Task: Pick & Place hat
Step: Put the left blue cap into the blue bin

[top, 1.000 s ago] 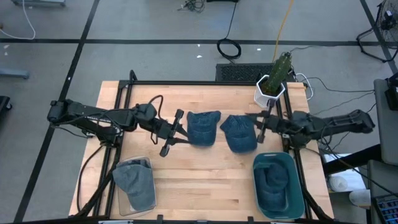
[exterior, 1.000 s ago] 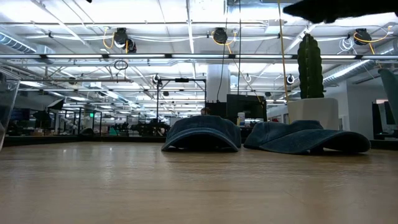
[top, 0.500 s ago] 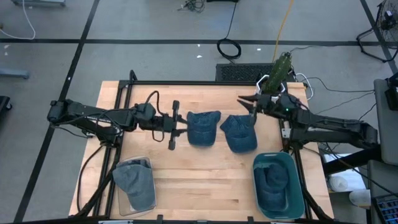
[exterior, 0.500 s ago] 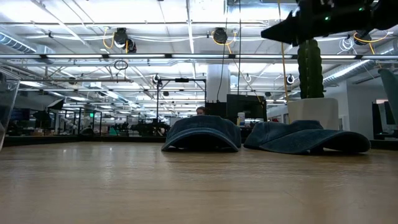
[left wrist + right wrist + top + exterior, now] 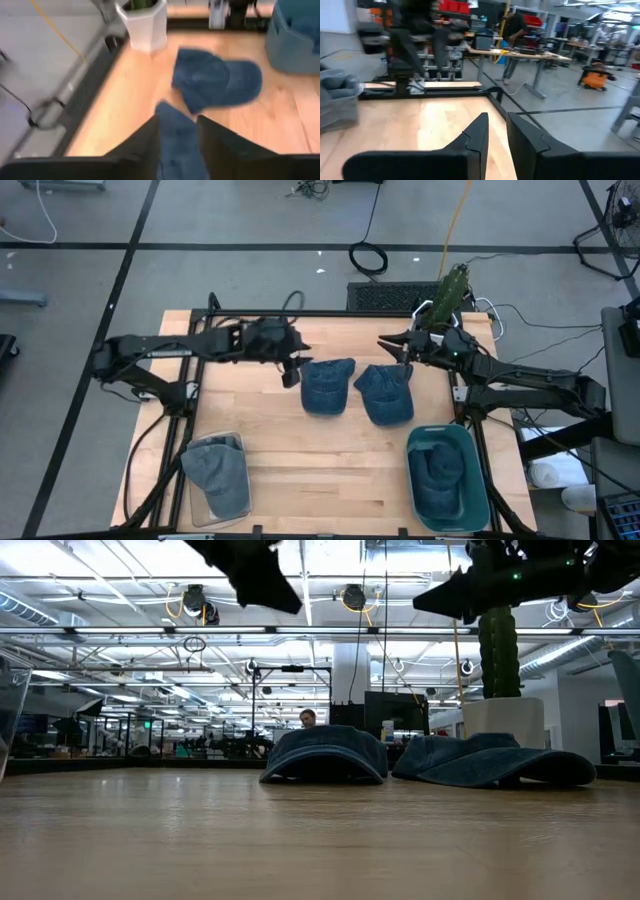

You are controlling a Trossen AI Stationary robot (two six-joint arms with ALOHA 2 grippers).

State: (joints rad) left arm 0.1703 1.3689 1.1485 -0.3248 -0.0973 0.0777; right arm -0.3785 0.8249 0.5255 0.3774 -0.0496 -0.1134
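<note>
Hats on counter: two denim caps lie side by side mid-counter, left cap (image 5: 327, 386) and right cap (image 5: 385, 393), close but apart; both flat on the wood, neither held.
Counter (image 5: 300, 470): pale wood planks, dark frame rails along left and right edges.
Clear bin (image 5: 192, 498): near left corner, holds a grey-blue hat (image 5: 217, 476).
Left hand (image 5: 291, 370): raised above the counter just beside the left cap's far-left edge; in the left wrist view its two fingers (image 5: 143, 145) stand a little apart with that cap showing between them, gripping nothing.
Left cap, low view (image 5: 325, 754): crown up, brim resting on the wood.
Right cap, low view (image 5: 490, 760): slumped flat, beside the left one.
Right hand (image 5: 396, 345): hovers over the far edge of the right cap, near the planter; the right wrist view shows a narrow gap between its fingers (image 5: 477, 140), nothing in it.
Cactus (image 5: 451, 292): upright in a white planter (image 5: 436, 330) at the far right corner.
Teal bin (image 5: 478, 480): near right corner, with dark blue hats (image 5: 438, 475) piled inside.
Room beyond: a person (image 5: 512, 37) stands by a desk.
</note>
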